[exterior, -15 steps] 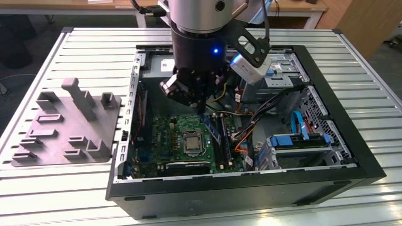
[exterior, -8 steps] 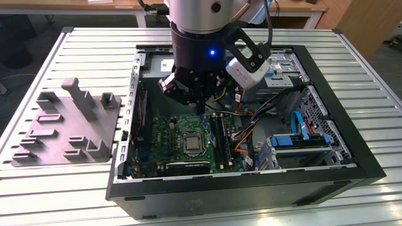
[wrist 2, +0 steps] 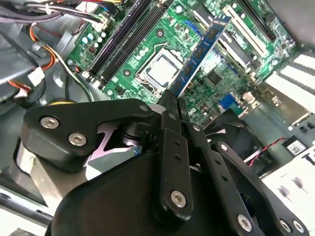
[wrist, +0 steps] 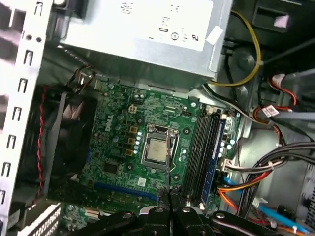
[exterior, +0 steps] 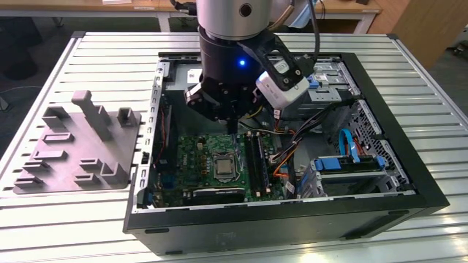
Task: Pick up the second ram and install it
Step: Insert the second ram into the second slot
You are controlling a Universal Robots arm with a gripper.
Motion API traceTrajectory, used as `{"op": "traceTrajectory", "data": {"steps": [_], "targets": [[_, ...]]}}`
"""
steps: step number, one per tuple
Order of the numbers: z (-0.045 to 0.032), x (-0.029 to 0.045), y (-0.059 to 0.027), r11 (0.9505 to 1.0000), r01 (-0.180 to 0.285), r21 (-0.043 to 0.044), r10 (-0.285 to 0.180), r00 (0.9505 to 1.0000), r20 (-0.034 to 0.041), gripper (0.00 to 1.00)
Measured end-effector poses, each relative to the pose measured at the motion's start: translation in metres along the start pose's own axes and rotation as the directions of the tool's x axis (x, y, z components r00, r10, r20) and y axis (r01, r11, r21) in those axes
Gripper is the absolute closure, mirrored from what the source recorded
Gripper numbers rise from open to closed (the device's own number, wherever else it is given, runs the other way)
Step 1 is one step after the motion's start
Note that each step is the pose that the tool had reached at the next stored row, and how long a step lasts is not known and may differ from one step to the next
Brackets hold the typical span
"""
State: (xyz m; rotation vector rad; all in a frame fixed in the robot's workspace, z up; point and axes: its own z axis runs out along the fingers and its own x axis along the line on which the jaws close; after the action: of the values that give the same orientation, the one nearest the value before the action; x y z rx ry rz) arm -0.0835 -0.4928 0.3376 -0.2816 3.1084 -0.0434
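Fingers (wrist 2: 170, 110) clamped on second ram (wrist 2: 201, 49), held above motherboard (wrist 2: 174, 34) near socket (wrist 2: 160, 70).

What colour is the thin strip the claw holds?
The ram is blue with dark chips; clearest in the second wrist view.

Blue memory stick (wrist 2: 199, 54) with dark chips, green circuit board (wrist: 115, 152), black gripper (wrist 2: 174, 103) and silver ribbed table (exterior: 58, 219) are noted.

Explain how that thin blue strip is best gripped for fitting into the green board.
Pinch the second ram across its two flat faces, at the part farthest from the green board, coming from above as the gripper does. It is thin and flat, and its board-facing part is free for a slot.
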Motion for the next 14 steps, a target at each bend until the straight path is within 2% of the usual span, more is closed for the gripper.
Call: {"op": "traceTrajectory", "data": {"steps": [6, 10, 14], "targets": [[0.0009, 0.0, 0.0, 0.9955, -0.095, 0.002, 0.095, 0.9955, -0.0028, 0.87], [0.0012, -0.0002, 0.0, 0.9955, -0.095, 0.0018, 0.095, 0.9955, -0.0028, 0.87], [0.0029, -0.0048, -0.0009, 0.9955, -0.095, 0.0015, 0.095, 0.9955, -0.0026, 0.87]]}}
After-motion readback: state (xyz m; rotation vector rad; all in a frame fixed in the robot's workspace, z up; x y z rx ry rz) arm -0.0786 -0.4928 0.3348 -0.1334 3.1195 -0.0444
